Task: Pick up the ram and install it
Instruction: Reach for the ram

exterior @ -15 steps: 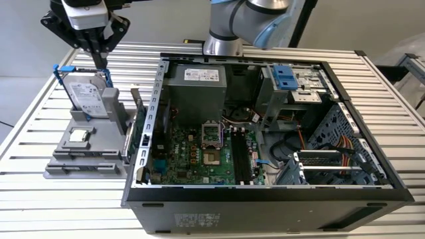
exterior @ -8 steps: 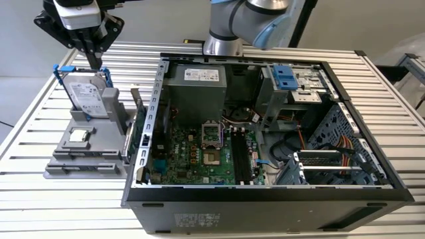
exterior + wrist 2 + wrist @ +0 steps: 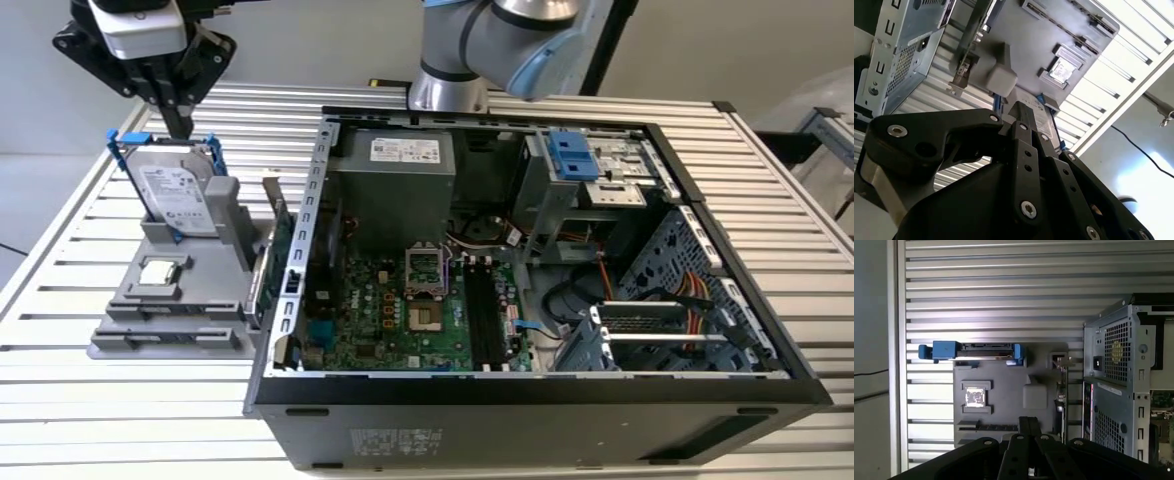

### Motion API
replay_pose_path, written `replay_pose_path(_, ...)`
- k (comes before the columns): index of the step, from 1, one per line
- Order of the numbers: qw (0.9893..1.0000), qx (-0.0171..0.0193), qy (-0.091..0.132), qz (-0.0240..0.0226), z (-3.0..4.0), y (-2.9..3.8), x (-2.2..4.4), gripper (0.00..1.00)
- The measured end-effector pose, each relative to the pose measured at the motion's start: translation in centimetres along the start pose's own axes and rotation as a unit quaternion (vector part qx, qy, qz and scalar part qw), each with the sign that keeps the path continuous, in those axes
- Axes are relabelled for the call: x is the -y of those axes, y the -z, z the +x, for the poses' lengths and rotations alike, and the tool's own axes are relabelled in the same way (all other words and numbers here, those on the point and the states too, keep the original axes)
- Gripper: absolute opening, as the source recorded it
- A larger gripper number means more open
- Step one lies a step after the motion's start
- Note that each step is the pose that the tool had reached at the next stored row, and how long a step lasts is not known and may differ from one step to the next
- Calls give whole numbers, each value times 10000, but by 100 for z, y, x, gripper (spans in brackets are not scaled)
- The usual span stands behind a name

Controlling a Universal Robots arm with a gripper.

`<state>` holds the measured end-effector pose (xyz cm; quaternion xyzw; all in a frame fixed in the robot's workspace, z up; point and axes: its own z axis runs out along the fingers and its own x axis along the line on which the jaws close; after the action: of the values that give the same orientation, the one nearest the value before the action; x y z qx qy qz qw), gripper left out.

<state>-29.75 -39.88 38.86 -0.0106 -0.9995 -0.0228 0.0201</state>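
Jaws pressed together, empty, pointing down, hanging well above the grey fixture (image 3: 118, 350) on the tabletop (image 3: 80, 420). Ram (image 3: 989, 427) not yet gripped: stands on edge in the fixture's end slot, beyond the processor chip (image 3: 975, 396) from the hard drive (image 3: 985, 351); likely racked so for a top pinch. Open case (image 3: 534, 420) just beside.

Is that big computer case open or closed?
Open. The black metal computer case lies on its side with no cover panel, leaving the green motherboard exposed in the exterior view.
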Motion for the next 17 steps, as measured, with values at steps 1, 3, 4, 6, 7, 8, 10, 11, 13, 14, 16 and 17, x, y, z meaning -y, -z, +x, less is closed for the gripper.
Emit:
replay_pose_path(1, 10000, -1, 4, 0, 13, -1, 0, 0)
replay_pose_path(3, 10000, -3, 14, 1, 41, -2, 1, 0)
replay_pose_path(4, 10000, -4, 21, 1, 54, -3, 1, 0)
replay_pose_path(6, 10000, -5, 38, 1, 82, -4, 2, 0)
replay_pose_path(7, 10000, -6, 45, 2, 93, -4, 2, 0)
replay_pose_path(8, 10000, -7, 52, 2, 107, -5, 2, 0)
replay_pose_path(10, 10000, -9, 66, 3, 133, -6, 3, 0)
replay_pose_path(11, 10000, -10, 72, 3, 145, -7, 3, 0)
replay_pose_path(13, 10000, -12, 85, 4, 171, -8, 4, 0)
replay_pose_path(14, 10000, -13, 91, 4, 183, -9, 4, 0)
replay_pose_path(16, 9999, -15, 101, 5, 209, -10, 5, 0)
replay_pose_path(17, 9999, -16, 105, 5, 221, -11, 5, 0)
